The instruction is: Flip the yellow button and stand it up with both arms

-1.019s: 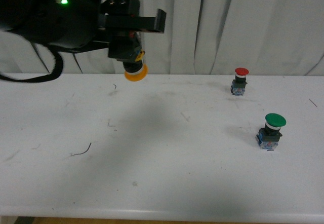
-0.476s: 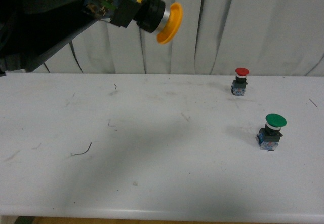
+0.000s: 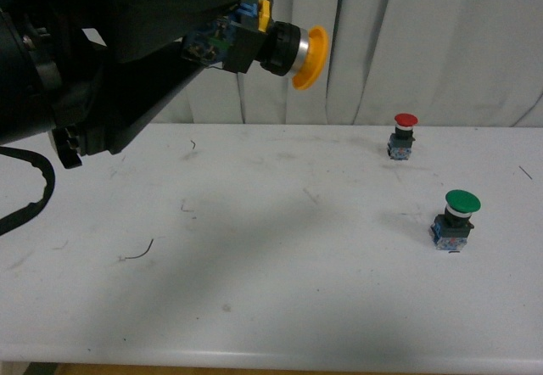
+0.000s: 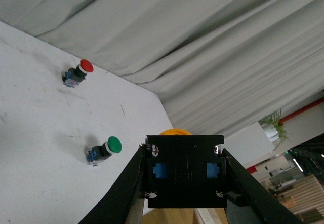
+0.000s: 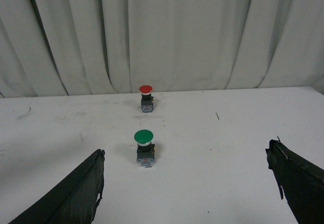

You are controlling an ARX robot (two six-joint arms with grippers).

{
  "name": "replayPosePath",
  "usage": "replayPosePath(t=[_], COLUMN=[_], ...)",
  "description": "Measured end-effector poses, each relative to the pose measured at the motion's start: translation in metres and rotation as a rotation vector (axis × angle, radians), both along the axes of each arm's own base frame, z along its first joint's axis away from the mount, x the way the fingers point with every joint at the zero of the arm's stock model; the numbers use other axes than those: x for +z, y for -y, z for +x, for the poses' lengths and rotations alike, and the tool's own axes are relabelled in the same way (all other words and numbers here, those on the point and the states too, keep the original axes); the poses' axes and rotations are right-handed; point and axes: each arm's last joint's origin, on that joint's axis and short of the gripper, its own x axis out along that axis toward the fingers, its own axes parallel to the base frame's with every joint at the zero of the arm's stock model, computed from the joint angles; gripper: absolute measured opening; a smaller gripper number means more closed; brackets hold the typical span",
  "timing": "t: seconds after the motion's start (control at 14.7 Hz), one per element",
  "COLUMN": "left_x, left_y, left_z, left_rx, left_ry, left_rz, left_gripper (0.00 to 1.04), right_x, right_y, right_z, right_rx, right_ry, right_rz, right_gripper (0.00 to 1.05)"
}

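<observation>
Clamped in the left gripper (image 3: 222, 42), the yellow button (image 3: 293, 53) has swung from cap-down to sideways. The right gripper (image 5: 185, 155) gapes empty; a handover looks next.

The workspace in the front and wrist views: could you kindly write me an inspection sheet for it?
Surface: white table, scuffed, with small dark marks.
Job's things: yellow button is off the table, held in the air with its cap pointing sideways; not yet stood.
Clutter: red button and green button stand upright and apart; a thin dark strand lies on the table.
Pincers: left pincer is shut on the yellow button's base; right pincer is open and empty.
Cables: black cable loops at the left edge.
Surroundings: pale curtain hangs behind the table.
</observation>
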Motion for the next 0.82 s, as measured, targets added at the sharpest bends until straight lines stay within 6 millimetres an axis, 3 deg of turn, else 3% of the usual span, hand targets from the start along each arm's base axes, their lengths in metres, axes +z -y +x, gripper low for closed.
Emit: replayPosePath(t=[0.54,0.82], left_x=[-0.003,-0.004], left_y=[0.003,0.005], left_z=[0.001,0.001], left_rx=[-0.004,-0.011], left_ry=[-0.015,-0.027], left_rz=[-0.034,-0.029], left_gripper=[0.36,0.36], right_x=[0.0,0.005], right_y=[0.0,0.007], right_z=[0.0,0.012], right_rx=[0.0,0.131], right_ry=[0.0,-0.002], right_rz=[0.0,0.053], right_gripper=[0.98,0.98])
